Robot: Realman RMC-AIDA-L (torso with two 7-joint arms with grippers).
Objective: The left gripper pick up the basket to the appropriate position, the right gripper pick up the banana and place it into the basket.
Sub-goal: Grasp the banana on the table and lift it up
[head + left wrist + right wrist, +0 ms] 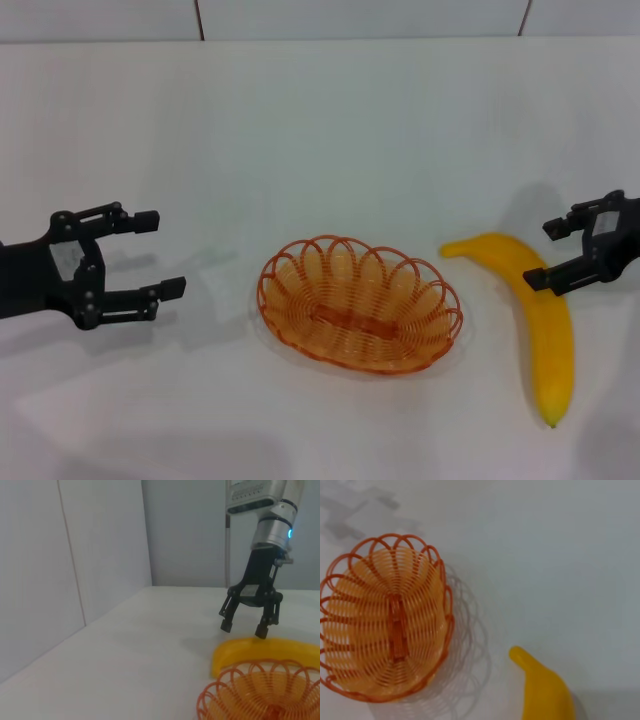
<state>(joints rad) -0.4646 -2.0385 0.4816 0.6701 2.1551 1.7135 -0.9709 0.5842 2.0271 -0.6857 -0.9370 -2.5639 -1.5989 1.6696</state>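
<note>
The orange wire basket sits empty in the middle of the white table. The yellow banana lies to its right, stem end toward the basket. My left gripper is open and empty, left of the basket and apart from it. My right gripper is open, just over the banana's stem half and holding nothing. The left wrist view shows the right gripper hanging close above the banana, with the basket in front. The right wrist view shows the basket and the banana's stem end.
The white table stretches back to a tiled wall. Grey wall panels stand along the table's edge in the left wrist view.
</note>
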